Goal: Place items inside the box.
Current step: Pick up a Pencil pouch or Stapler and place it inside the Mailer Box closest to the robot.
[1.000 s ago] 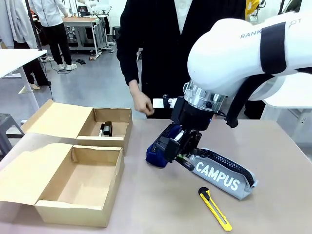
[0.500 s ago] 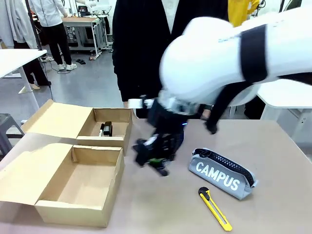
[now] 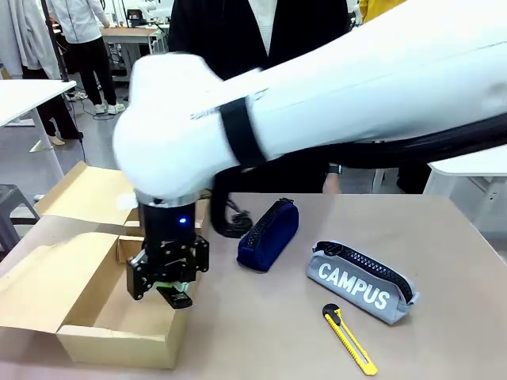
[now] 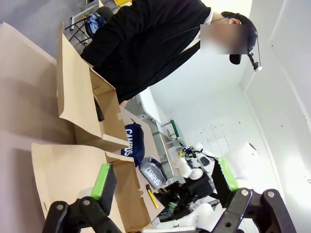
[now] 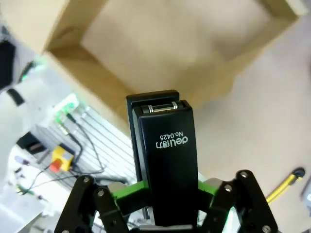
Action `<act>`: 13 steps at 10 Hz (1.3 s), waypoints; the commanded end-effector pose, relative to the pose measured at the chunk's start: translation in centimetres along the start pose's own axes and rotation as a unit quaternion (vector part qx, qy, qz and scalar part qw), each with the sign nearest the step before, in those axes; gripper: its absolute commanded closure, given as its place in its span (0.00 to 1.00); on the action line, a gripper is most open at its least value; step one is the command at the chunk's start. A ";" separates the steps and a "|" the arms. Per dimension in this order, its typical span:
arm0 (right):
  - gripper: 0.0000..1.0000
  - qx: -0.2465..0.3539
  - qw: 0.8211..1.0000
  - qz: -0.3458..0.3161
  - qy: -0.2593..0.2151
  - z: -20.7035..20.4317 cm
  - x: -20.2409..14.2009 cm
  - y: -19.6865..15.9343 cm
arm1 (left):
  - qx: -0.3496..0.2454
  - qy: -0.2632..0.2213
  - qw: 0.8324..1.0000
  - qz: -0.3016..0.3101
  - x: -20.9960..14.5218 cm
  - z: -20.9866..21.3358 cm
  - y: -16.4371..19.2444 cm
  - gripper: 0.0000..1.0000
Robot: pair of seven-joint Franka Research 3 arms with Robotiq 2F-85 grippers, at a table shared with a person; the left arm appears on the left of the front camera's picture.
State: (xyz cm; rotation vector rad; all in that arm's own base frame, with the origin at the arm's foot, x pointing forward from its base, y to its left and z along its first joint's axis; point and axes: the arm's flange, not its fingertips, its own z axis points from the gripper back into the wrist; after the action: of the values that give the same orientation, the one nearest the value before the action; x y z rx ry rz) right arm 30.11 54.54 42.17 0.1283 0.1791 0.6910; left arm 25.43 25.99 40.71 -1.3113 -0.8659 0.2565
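My right gripper [image 3: 162, 290] hangs over the right side of the near open cardboard box [image 3: 119, 345], shut on a black stapler [image 3: 179, 298]. In the right wrist view the stapler [image 5: 167, 141] stands between the green pads of that gripper [image 5: 170, 195], with the box floor [image 5: 184, 39] beyond it. On the table to the right lie a navy pouch [image 3: 269, 225], a grey "CAMPUS" pouch [image 3: 360, 282] and a yellow-and-black utility knife [image 3: 348, 339]. My left gripper [image 4: 164, 177] is open and holds nothing.
A second open cardboard box [image 3: 87, 190] stands behind the near one, largely covered by my right arm. A person in black stands at the far edge of the table. Bare tabletop lies in front of the navy pouch.
My right arm has swung left from beside the pouches to above the near box, carrying the stapler. The navy pouch is uncovered and the person's hand has drawn back.
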 end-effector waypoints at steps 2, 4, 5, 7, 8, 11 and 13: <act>1.00 -0.073 0.996 -0.015 0.046 0.8 6.3 4.0 | -0.009 -0.008 1.000 -0.010 0.0 -0.2 -0.1 0.00; 1.00 -0.073 0.997 -0.016 0.036 -0.2 7.9 3.8 | -0.009 -0.008 1.000 -0.010 0.0 -0.2 -0.1 0.00; 1.00 -0.068 0.997 -0.011 0.039 -0.5 8.2 3.7 | -0.009 -0.008 1.000 -0.010 0.0 -0.2 -0.1 0.00; 1.00 -0.064 0.997 -0.017 0.039 -0.5 8.4 3.4 | -0.009 -0.008 1.000 -0.010 0.0 -0.2 -0.1 0.00; 1.00 -0.063 0.997 -0.014 0.034 -0.4 8.5 3.5 | -0.009 -0.008 1.000 -0.010 0.0 -0.2 -0.1 0.00; 0.00 -0.054 0.998 -0.013 0.014 -0.3 8.5 3.5 | -0.009 -0.008 1.000 -0.010 0.0 -0.2 -0.1 0.00; 0.00 -0.048 0.999 -0.022 0.009 -0.3 8.6 3.3 | -0.009 -0.008 1.000 -0.010 0.0 -0.2 -0.1 0.00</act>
State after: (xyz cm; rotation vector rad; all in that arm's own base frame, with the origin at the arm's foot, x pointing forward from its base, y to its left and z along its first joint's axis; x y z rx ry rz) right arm 34.42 62.35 41.03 0.0193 0.1879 0.6877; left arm 25.42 25.99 40.71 -1.3113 -0.8660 0.2566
